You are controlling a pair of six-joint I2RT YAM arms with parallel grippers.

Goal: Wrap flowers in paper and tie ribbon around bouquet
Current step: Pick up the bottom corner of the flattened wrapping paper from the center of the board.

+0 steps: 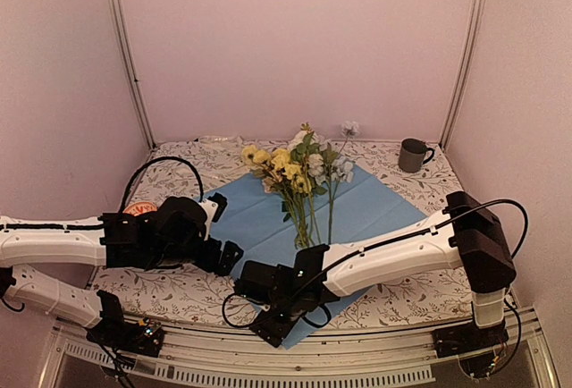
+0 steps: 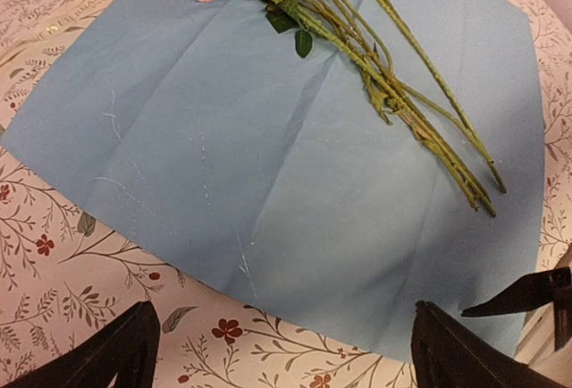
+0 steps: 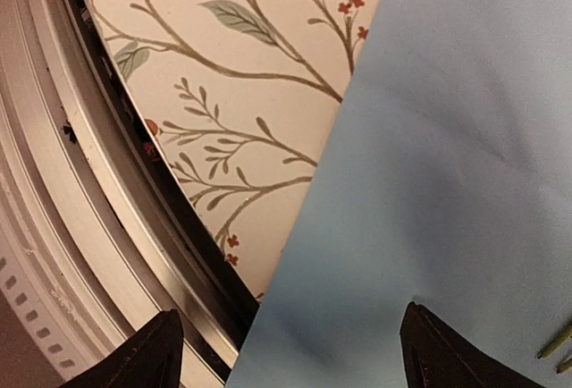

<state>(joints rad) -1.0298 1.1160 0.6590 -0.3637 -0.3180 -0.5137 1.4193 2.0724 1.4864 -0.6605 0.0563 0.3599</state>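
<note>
Wrapping not begun: flowers (image 1: 299,173) lie on the flat paper (image 1: 259,218), stems nearest.
Left end effector (image 1: 225,231), released, sits by the paper's left corner; right end effector (image 1: 252,312), released, hovers over its near corner at the surface (image 1: 179,294) edge — tight there. Next, likely: pinch a corner, fold it over the stems.

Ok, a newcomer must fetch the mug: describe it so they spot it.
On the floral tablecloth, look to the far right corner, beyond the blue paper. The mug stands upright alone: dark grey, handle pointing right, unlike the flowers lying on the paper.
</note>
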